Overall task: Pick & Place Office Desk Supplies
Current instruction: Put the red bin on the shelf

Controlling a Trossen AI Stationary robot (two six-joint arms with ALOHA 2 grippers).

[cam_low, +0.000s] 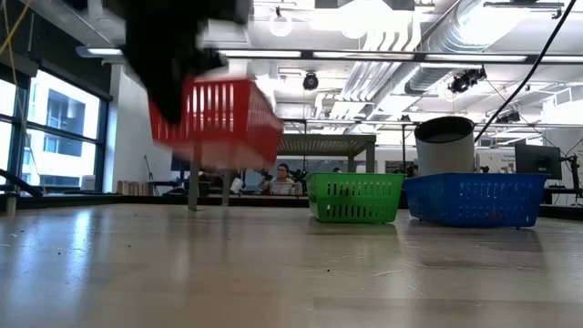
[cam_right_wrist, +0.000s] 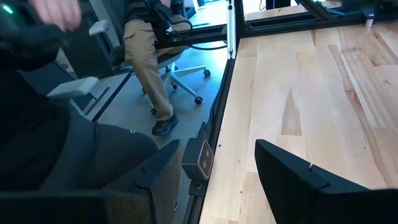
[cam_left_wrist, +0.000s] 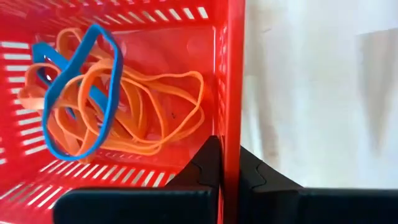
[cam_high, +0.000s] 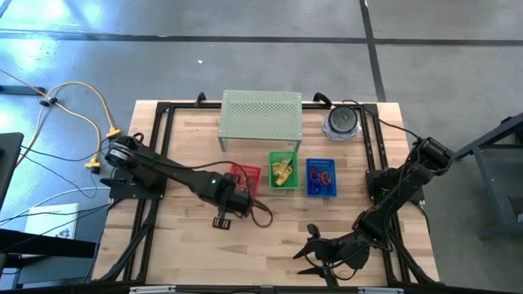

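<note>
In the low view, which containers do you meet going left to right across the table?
Red basket, lifted off the table with the left gripper shut on its wall → green basket → grey cylindrical container → blue basket.

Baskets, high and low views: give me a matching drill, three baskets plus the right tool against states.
Things:
1. red basket
2. green basket
3. blue basket
4. right tool

States:
A. open, at the table's near edge, holding nothing
B. holds yellow items
C. lifted off the table, wall pinched by the left tool
D. on the table, at the right end of the row

Pairs: 1-C, 2-B, 3-D, 4-A
</note>
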